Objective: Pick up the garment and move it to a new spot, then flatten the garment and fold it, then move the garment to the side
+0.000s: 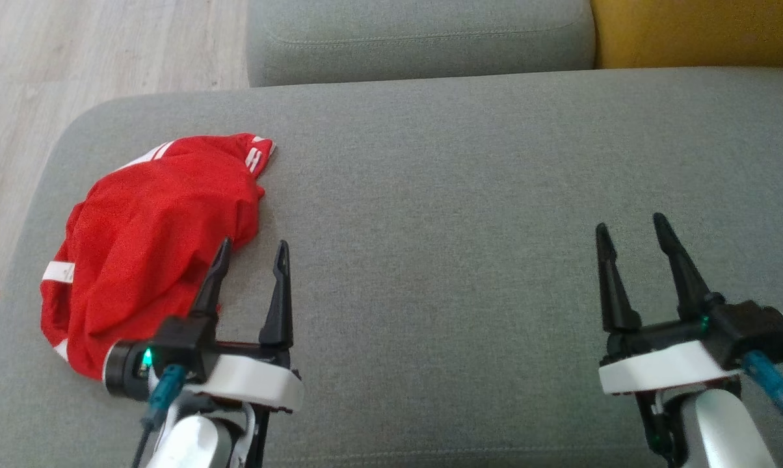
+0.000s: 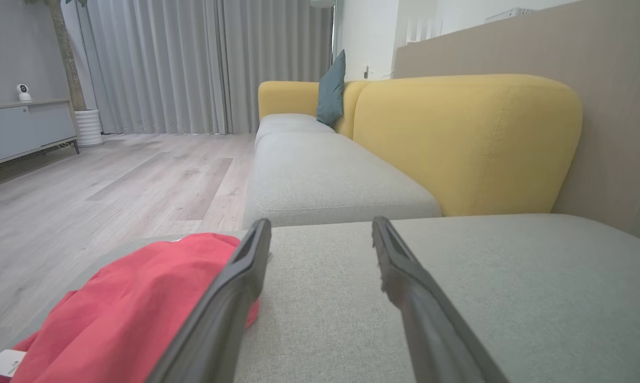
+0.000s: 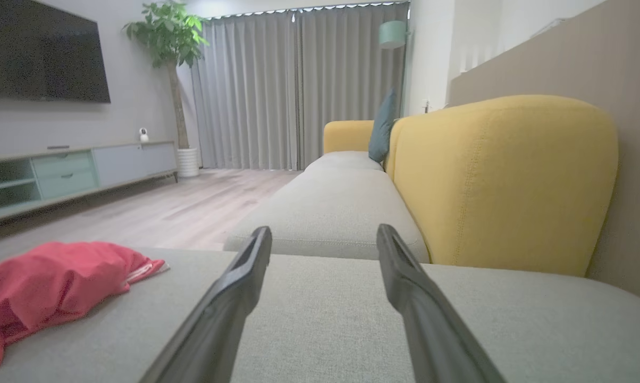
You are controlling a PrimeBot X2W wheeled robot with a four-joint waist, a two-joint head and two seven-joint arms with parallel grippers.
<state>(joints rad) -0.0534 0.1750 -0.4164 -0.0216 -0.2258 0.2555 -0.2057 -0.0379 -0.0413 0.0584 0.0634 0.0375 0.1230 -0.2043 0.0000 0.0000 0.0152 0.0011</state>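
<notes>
Red garment (image 1: 157, 247) is lying crumpled on the grey seat cushion (image 1: 463, 195), toward its 9 o'clock end, nothing gripping it. Its long axis is running roughly 7 o'clock to 1 o'clock in the head view, with the white stripes (image 1: 255, 156) showing at the 1 o'clock tip.

Left gripper (image 1: 253, 246) is sitting just beside it with its jaws spread wide and empty. The garment is lying at its 9–10 o'clock, and the outer finger is overlapping the cloth edge in the head view; contact not clear. From the left wrist, the cloth is sitting at 8 o'clock, partly behind that finger.

Right gripper (image 1: 631, 224) is also gaping and holding nothing, well apart at 3 o'clock. Judging by this, the left arm is the nearer one for the pick.

Writing: a small white tag (image 2: 1, 363) is poking out at the cloth's near end, with print too small to read. No brand legible.
</notes>
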